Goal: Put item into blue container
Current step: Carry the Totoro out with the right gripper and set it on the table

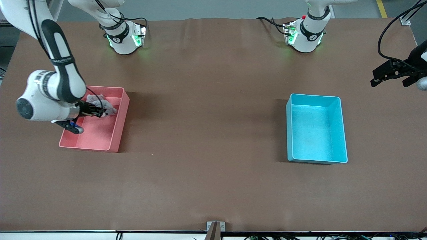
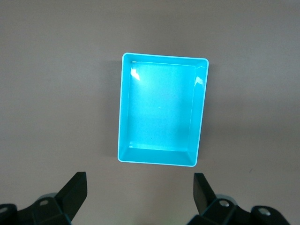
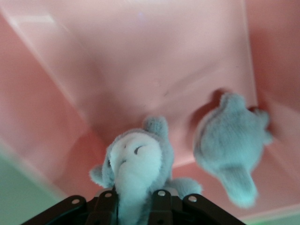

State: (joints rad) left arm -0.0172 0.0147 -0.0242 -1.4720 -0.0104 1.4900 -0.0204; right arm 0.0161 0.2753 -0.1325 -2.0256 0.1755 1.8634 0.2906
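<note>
The light blue rectangular plastic bin [image 1: 316,156] lies nearest. Right gripper [image 1: 100,111] reaches into the pink plastic bin [image 1: 115,140], closed on a grey plush toy [image 1: 103,104]. Left gripper [image 1: 392,77] waits wide open above the light blue bin.

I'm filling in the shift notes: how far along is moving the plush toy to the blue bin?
Done: the right gripper has shut on the grey plush toy inside the pink bin. In hand: that grip, not yet lifted out. Left: carry and drop into the empty blue container. The left gripper waits open above it.
</note>
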